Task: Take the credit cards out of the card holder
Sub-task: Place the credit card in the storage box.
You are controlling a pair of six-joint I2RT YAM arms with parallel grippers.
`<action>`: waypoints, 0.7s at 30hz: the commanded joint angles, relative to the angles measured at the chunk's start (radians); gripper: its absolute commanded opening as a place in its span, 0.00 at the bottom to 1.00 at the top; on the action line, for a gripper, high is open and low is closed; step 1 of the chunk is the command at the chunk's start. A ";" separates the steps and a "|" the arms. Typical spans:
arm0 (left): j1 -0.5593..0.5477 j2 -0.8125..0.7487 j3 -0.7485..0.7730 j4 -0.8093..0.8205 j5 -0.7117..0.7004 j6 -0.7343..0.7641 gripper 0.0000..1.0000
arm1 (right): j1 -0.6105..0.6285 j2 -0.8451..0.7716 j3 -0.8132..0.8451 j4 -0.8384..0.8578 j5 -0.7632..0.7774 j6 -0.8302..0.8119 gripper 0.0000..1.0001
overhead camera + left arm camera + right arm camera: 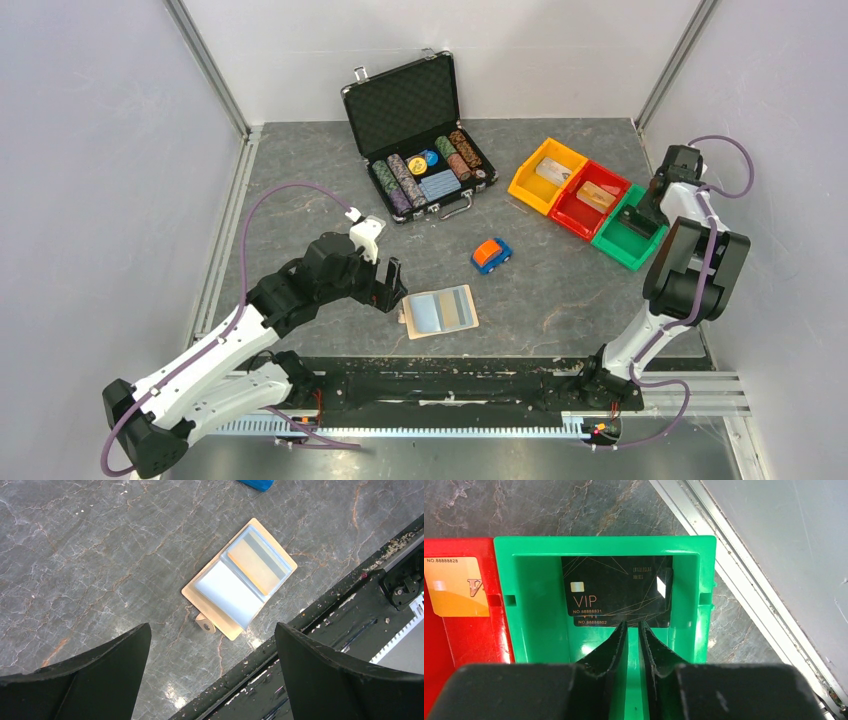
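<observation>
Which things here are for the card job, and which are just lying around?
For the job: card holder, black VIP cards in the green bin.
Just lying about: toy car, chip case, yellow bin, red bin.

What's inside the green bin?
In the green bin: two black VIP cards, stacked. The top one covers most of the lower one; only its edge shows.

Polished grey stone-look tabletop (100, 555), veined and smooth, throws back the lights; the card holder (240, 580) shows matt tan leather-like edging and shiny clear plastic sleeves. Glossy black cards (616, 592) mirror the lamps inside a smooth green plastic bin (539, 605).
</observation>
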 commanded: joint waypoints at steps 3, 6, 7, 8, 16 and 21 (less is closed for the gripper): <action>0.000 -0.006 0.018 0.010 -0.036 0.077 1.00 | 0.044 -0.039 0.052 -0.014 0.001 -0.025 0.15; 0.000 -0.009 0.019 0.006 -0.123 0.037 1.00 | 0.072 -0.099 0.049 -0.042 -0.023 -0.028 0.17; 0.000 -0.011 0.022 0.000 -0.186 -0.007 1.00 | 0.081 -0.127 0.044 -0.054 -0.025 -0.028 0.17; 0.002 -0.012 0.026 -0.011 -0.230 -0.039 1.00 | 0.093 -0.158 0.035 -0.063 -0.030 -0.027 0.17; 0.003 -0.013 0.051 -0.050 -0.252 -0.085 1.00 | 0.248 -0.415 -0.105 -0.053 -0.116 -0.016 0.23; 0.002 -0.023 0.048 -0.025 -0.150 -0.140 0.97 | 0.394 -0.551 -0.229 -0.009 -0.190 -0.015 0.25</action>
